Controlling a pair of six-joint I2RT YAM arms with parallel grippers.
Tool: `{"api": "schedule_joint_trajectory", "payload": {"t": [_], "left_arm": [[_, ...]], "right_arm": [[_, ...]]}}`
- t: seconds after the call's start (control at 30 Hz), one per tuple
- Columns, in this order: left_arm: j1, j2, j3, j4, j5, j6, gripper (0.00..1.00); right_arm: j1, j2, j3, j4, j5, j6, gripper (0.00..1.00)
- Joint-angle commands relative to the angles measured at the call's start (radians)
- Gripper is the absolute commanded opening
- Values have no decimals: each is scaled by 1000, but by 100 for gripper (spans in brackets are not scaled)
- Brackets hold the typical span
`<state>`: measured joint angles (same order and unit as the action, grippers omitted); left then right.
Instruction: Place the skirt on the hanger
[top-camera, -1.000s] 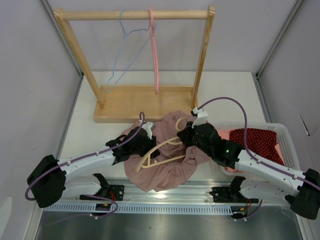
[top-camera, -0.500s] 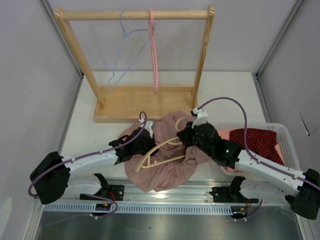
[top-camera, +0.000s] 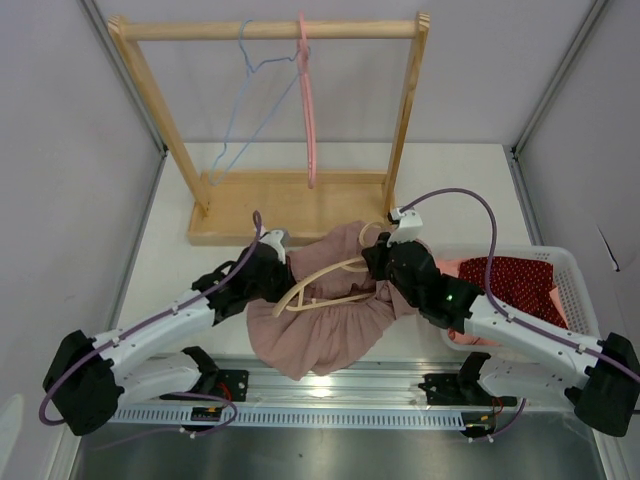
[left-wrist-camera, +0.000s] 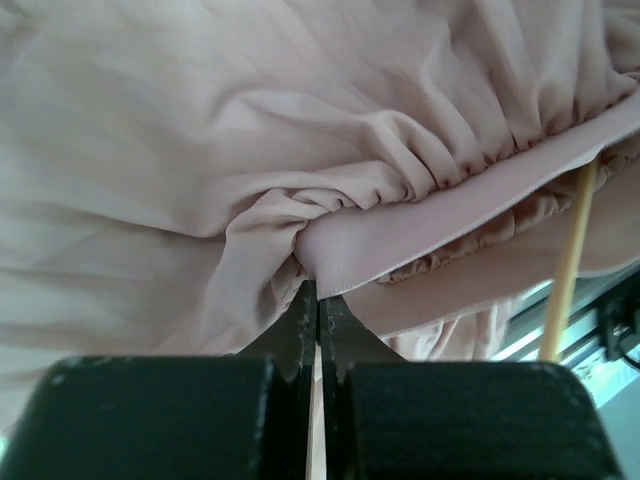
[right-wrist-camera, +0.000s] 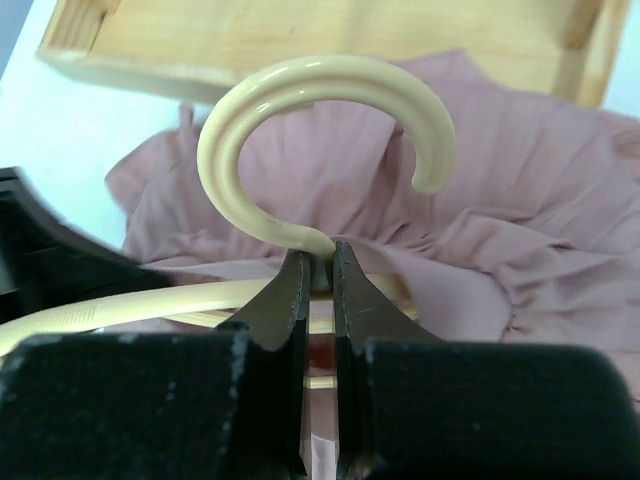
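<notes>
Two arms reaching over white bench (top-camera: 170, 260). Wooden rack (top-camera: 290, 205) standing at far side, pink hanger (top-camera: 308, 110) and blue hanger (top-camera: 250, 100) hanging from its rail. White basket (top-camera: 575, 300) sitting at right, holding red cloth (top-camera: 515, 280). Pink skirt (top-camera: 320, 330) bunching between hands, just in front of rack base. Cream hanger (top-camera: 325, 285) lying across skirt. Left hand (left-wrist-camera: 318, 300) pinching skirt waistband. Right hand (right-wrist-camera: 320, 275) pinching cream hanger's neck below hook.
</notes>
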<state>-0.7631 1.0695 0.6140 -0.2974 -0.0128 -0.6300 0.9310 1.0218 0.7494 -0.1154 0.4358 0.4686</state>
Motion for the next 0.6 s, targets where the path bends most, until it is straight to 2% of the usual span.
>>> {"api": "schedule_joint_trajectory", "payload": {"t": [0.0,0.37,0.57], "left_arm": [[54,-63,43,-86,88,-2,0],[108,-184,-3,-177,119,-20,0],[139,-267,47,-268,139,-14,0]], "right_arm": [[-11,33,-7,138,159,-67,0],[-103,116,-10,209,230,-70,0],[-110,132,-42,258,261,-81,0]]}}
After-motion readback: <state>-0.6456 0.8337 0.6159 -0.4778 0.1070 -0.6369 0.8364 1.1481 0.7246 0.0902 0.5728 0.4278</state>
